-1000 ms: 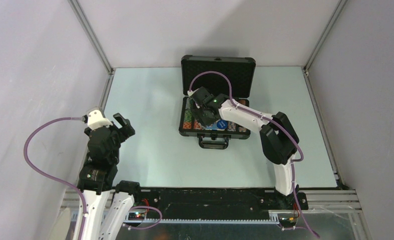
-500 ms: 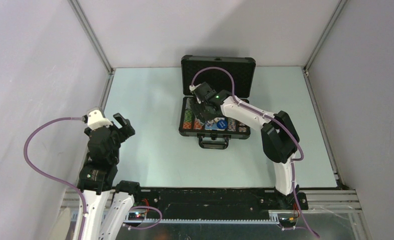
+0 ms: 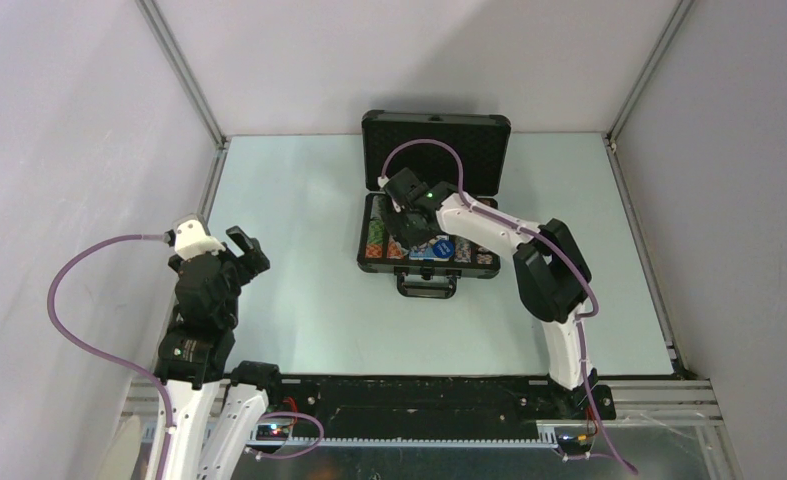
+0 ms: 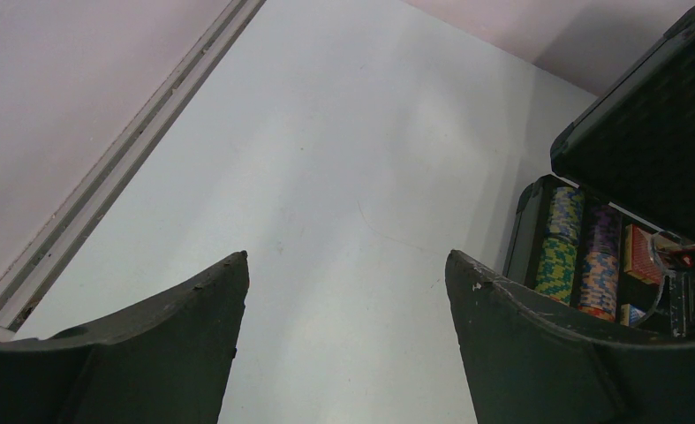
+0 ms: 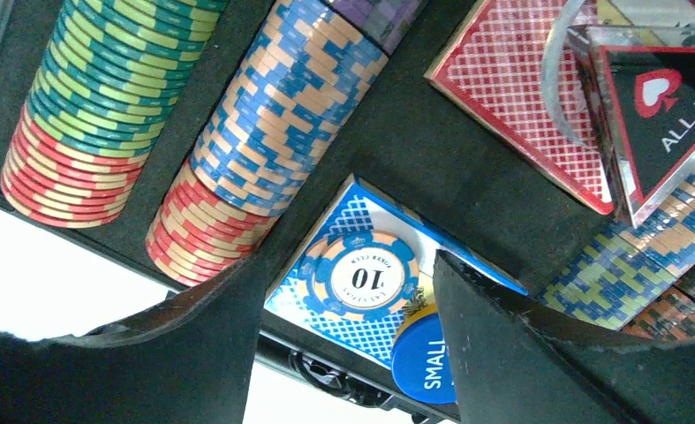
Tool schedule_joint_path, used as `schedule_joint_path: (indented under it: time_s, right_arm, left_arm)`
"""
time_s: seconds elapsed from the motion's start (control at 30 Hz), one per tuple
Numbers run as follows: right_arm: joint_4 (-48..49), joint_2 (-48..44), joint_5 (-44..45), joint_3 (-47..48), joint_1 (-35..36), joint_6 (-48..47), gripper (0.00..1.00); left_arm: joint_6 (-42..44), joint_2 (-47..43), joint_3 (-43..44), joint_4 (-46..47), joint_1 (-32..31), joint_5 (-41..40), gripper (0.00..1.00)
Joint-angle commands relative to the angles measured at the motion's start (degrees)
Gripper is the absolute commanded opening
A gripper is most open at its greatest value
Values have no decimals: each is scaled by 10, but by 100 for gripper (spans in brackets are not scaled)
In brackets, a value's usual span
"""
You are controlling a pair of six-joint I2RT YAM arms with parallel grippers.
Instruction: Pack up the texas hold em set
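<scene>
The right gripper has its fingers apart and holds nothing. Just under it, between the fingers, a loose chip lies flat on a blue card deck in the briefcase, with a blue button beside it. A clumsy pinch could flick the chip or shove the button. Past the fingertips sit the red deck and the triangle marker. The top camera shows the lid standing up beyond the hand, and the left gripper, fingers apart too, well away.

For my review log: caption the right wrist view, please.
Open right gripper hovers over a 10 chip lying on the blue card deck inside the briefcase.
</scene>
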Motion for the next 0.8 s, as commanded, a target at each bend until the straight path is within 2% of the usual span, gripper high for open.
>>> schedule_joint_path:
  time_s: [0.0,0.77]
  right_arm:
    - [-19,0,-5,16,12,14,71]
    - [-42,20,21,41,37,14,51]
  left_arm:
    - [10,-1,-1,14,3,1,87]
    - [11,-2,-1,14,3,2,87]
